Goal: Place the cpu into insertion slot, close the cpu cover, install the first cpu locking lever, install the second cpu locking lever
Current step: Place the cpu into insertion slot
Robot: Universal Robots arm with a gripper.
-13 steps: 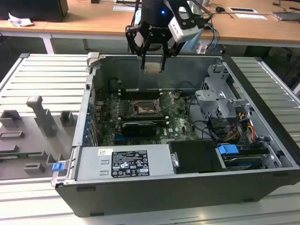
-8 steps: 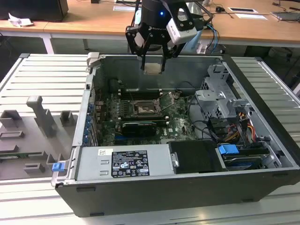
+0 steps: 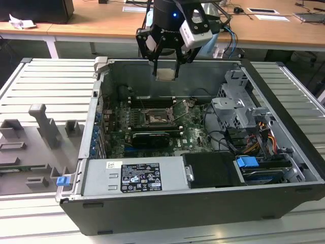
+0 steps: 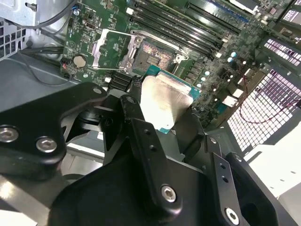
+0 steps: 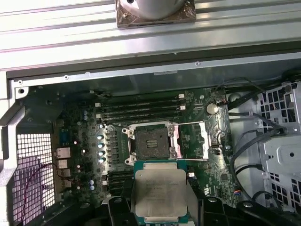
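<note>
My gripper point(image 3: 166, 70) hangs above the open computer case, shut on the cpu point(image 3: 166, 74), a flat tan-silver square chip held by its edges. In both wrist views the cpu point(image 5: 160, 190) point(image 4: 164, 100) sits between the black fingers point(image 5: 192, 200), well above the board. The insertion slot point(image 5: 151, 142) point(image 4: 153, 51) point(image 3: 154, 118) lies open below, a dark square socket with a grey rim on the green board. The cpu cover point(image 5: 207, 139) point(image 4: 96, 49) is flipped open beside the slot, and thin wire levers stand raised beside it.
Long black memory slots point(image 5: 141, 107) run beside the socket. A grey power supply point(image 3: 134, 175) fills the case's near side. A drive cage point(image 3: 238, 109) and cables point(image 3: 223, 137) stand at the exterior view's right. Grey fixtures point(image 3: 45, 127) sit on the ribbed table at its left.
</note>
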